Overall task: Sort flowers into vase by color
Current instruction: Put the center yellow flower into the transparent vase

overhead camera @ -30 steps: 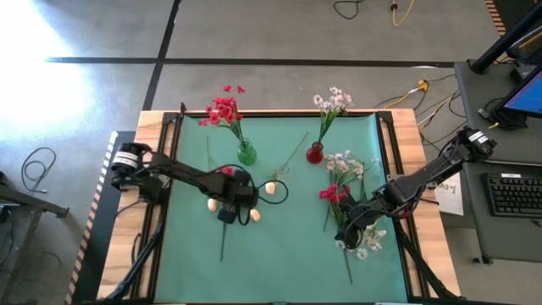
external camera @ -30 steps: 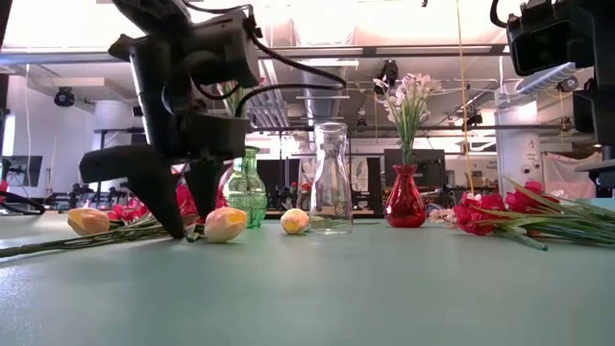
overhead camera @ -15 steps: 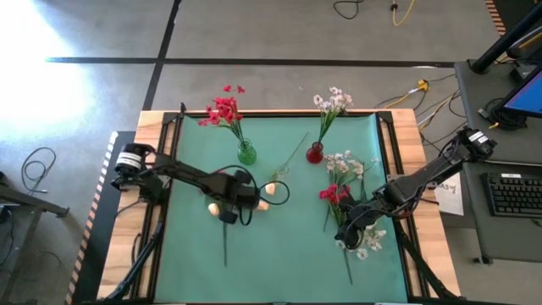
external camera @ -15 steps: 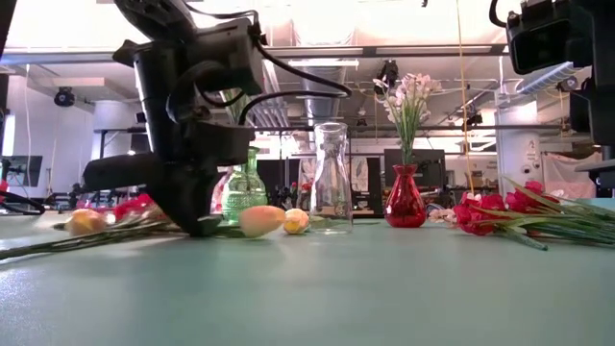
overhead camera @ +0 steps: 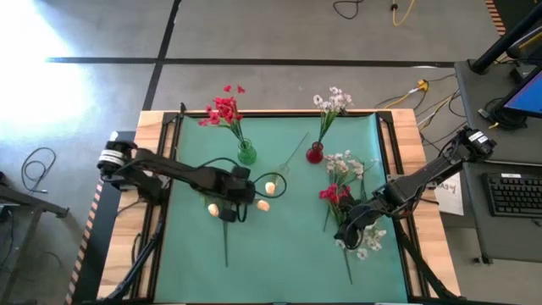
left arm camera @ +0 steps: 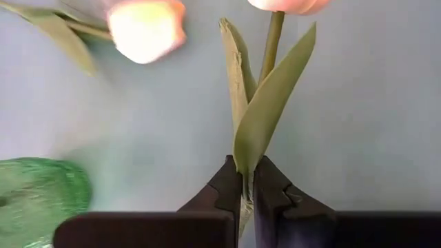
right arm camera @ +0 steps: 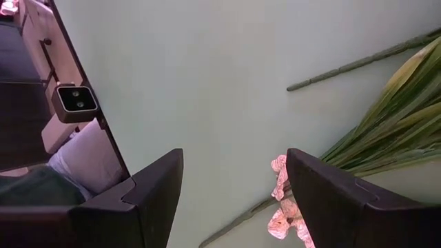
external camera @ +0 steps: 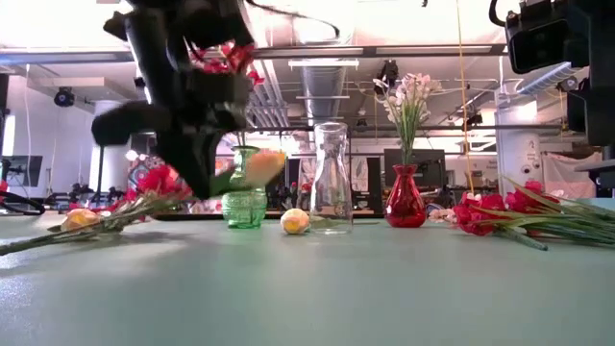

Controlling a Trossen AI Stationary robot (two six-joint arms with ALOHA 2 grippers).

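Two vases — green (external camera: 244, 197) and clear (external camera: 331, 180) — stand just beyond the left gripper (left arm camera: 247, 180), which hangs above the mat pinching a cream tulip (external camera: 261, 166) by its stem — right gripper (right arm camera: 231, 196) spread wide.

place: lab/workshop | evidence: concrete floor (overhead camera: 279, 34), loose cables (overhead camera: 38, 169), keyboard (overhead camera: 517, 193), ceiling ducts (external camera: 327, 82), monitors (external camera: 19, 171)

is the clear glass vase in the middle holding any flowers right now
No: in the low view the clear glass vase stands empty, while the green vase and the red vase each hold stems.
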